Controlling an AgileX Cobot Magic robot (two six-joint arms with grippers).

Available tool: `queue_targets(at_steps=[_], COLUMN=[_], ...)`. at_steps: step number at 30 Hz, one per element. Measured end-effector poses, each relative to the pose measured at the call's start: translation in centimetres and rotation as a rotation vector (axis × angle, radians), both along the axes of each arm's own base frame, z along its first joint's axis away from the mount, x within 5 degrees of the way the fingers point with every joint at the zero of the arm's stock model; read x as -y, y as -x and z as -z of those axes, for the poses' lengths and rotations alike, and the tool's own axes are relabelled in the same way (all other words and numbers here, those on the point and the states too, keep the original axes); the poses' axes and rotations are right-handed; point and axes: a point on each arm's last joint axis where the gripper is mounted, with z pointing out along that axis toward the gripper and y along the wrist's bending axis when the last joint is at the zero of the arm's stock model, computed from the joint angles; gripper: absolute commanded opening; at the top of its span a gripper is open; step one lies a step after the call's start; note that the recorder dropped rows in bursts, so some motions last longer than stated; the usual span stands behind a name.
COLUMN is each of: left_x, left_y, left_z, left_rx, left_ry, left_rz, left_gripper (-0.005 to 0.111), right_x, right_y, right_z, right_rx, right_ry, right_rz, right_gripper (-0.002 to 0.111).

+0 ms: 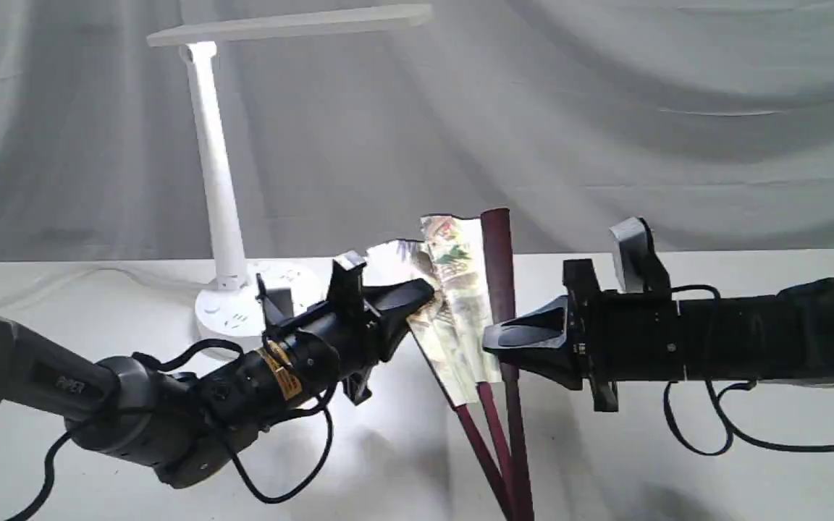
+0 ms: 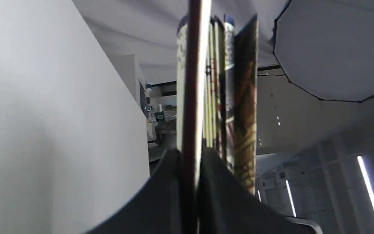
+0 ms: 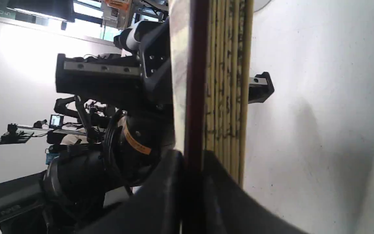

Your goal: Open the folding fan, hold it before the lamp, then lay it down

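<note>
Where the white worktop (image 1: 677, 463) meets the draped grey backdrop (image 1: 641, 108), the lamp (image 1: 213, 181) is seen at the left. It is made of smooth white plastic, with a round socketed base, a slim stem and a long flat head. Just right of its base, the left gripper (image 1: 423, 294) is clamped on one maroon wooden outer rib of the fan (image 1: 457, 289), black jaws pressed onto it. The fan is held upright and partly spread between both grippers. Its cream paper is pleated and painted in red and green, and its dark ribs converge downward. Furthest right, the right gripper (image 1: 493, 337) is closed on the other, broader maroon rib.
</note>
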Motion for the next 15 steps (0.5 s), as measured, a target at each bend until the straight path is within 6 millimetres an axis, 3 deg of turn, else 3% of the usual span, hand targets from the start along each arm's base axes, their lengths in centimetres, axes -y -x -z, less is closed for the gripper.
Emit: queue_targets(at_steps=[7, 15], left_x=[0.06, 0.15], left_y=[0.11, 0.22], left_z=[-0.46, -0.44], left_rx=[-0.018, -0.039], left_ry=[0.080, 0.093], left_rz=[0.017, 0.034], left_gripper=[0.000, 0.000], right_x=[0.00, 0.09], right_y=[-0.01, -0.43], right_z=[-0.03, -0.43], right_rx=[0.002, 0.014], right_ry=[-0.003, -0.044], right_rz=[0.001, 0.049], right_gripper=[0.032, 0.035])
